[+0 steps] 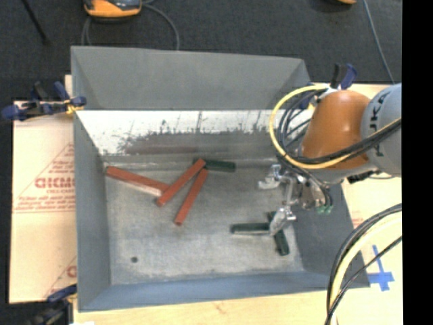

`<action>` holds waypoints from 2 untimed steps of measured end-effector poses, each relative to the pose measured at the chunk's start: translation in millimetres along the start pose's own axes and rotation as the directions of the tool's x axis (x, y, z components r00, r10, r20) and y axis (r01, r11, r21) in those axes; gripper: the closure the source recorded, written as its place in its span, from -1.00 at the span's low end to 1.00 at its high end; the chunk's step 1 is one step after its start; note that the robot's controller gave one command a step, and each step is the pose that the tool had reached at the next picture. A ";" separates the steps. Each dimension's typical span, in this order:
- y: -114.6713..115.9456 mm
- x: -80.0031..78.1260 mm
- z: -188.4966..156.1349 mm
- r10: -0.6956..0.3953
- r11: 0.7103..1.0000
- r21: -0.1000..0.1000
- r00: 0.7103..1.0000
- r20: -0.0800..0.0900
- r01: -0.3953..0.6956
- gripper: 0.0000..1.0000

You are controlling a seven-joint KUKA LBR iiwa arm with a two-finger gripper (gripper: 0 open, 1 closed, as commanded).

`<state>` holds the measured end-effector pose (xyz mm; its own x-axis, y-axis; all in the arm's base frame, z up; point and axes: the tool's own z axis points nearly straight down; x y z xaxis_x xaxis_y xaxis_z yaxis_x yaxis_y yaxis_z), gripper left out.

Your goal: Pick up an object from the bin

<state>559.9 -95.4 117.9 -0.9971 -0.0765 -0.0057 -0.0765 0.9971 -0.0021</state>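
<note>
Camera view looks down on the grey bin (95,202), with the arm reaching in from the right under its orange cover (338,124). The gripper (281,221) hangs low over the right front part of the bin floor, just above the spot where two dark pieces meet. One is a long green stick (249,229) lying flat and pointing left, the other a short green stick (281,244) angled toward the front wall. Whether the gripper is open or closed cannot be told from this angle. Three red-brown sticks (181,185) lie crossed near the middle, well apart from it. The green pieces look stiff, light and thin, probably smooth, so they may slip or swivel. A hold across the narrow width of the long green stick, near its middle and away from its neighbour, seems safest.
</note>
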 end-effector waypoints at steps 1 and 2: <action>10.8 5.8 38.0 0.069 0.998 -0.001 0.998 -0.008 -0.069 1.00; 10.8 5.7 38.0 0.069 0.998 -0.001 0.998 -0.008 -0.069 1.00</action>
<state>553.6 -85.1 79.8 -1.0000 -0.0077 0.0020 -0.0077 1.0000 -0.0004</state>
